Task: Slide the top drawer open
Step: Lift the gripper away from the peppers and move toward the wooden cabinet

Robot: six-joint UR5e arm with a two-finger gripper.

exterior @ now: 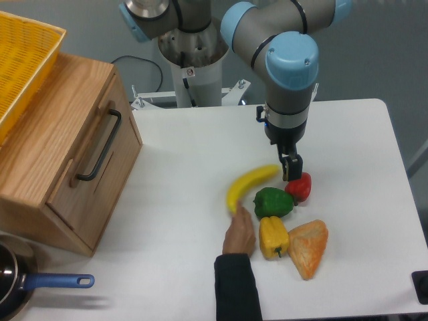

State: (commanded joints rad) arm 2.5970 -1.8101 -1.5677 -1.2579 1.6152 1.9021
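The top drawer (pixel 119 157) is the light oak front panel of the wooden box at the left of the table. It sits flush with the box, and its long black bar handle (pixel 100 144) runs diagonally across it. My gripper (pixel 291 168) hangs far to the right, pointing down high above the table, in this view close to a red pepper (pixel 301 187) and the tip of a banana (pixel 249 184). Its fingers are open with nothing between them. Nothing touches the handle.
A person's hand (pixel 239 234) reaches in from the front edge and touches the banana. A green pepper (pixel 273 202), yellow pepper (pixel 273 237) and orange wedge (pixel 309 246) lie nearby. A yellow mesh basket (pixel 20 63) sits on the box; a blue-handled pan (pixel 40 282) is at front left.
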